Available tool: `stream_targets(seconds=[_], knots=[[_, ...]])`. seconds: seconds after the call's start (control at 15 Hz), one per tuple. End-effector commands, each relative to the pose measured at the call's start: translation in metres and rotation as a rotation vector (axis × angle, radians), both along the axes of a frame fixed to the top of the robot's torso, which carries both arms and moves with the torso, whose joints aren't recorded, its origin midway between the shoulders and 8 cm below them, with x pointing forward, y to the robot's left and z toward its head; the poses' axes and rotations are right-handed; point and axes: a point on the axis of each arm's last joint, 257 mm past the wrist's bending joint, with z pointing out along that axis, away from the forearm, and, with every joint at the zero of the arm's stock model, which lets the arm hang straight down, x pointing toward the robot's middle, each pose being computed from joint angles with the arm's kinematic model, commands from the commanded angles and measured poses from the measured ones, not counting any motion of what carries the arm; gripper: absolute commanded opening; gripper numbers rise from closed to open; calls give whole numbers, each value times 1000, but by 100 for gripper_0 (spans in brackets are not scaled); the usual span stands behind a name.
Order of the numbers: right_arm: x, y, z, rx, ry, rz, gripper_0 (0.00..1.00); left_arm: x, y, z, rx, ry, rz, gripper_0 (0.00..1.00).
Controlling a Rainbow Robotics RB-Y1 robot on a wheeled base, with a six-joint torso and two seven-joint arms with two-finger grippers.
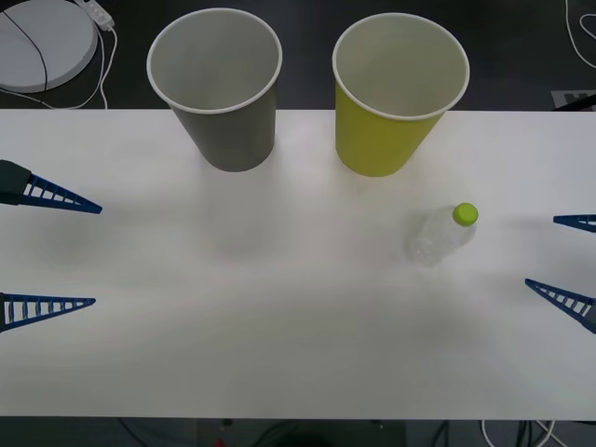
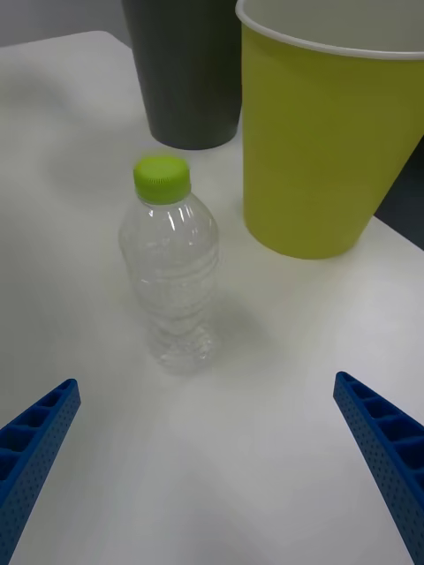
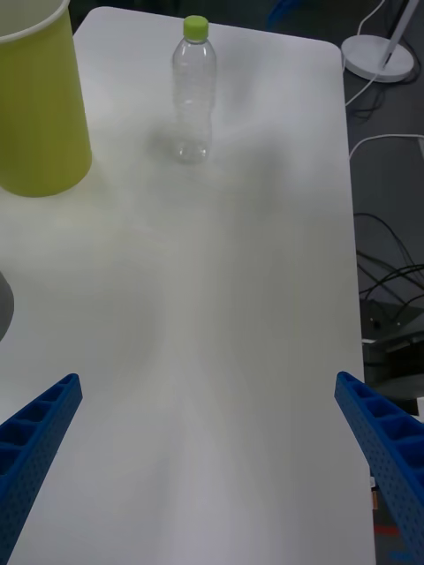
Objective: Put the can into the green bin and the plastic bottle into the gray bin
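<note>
My right jaws (image 1: 570,264) stand wide open at the table's (image 1: 298,354) 3 o'clock edge, facing the upright bottle (image 1: 445,235), which stands just in front of the green bin (image 1: 396,93). Light and narrow, it could tip or skid off a finger if I close off-centre, and a high swing toward the gray bin (image 1: 219,88) at 11 o'clock might clip the green rim. My left jaws (image 1: 48,251) wait open at 9 o'clock; the white middle lies bare.
</note>
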Motion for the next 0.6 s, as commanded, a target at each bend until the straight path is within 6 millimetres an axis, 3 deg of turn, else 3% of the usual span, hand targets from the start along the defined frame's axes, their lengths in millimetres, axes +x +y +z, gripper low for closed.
stream_targets(seconds=[0.07, 0.6], knots=[[2, 7, -5, 24, -8, -9, 100, 0, 0, 0, 0, 0, 0, 100], [13, 44, -18, 77, -20, 24, 100, 0, 0, 0, 0, 0, 0, 100]])
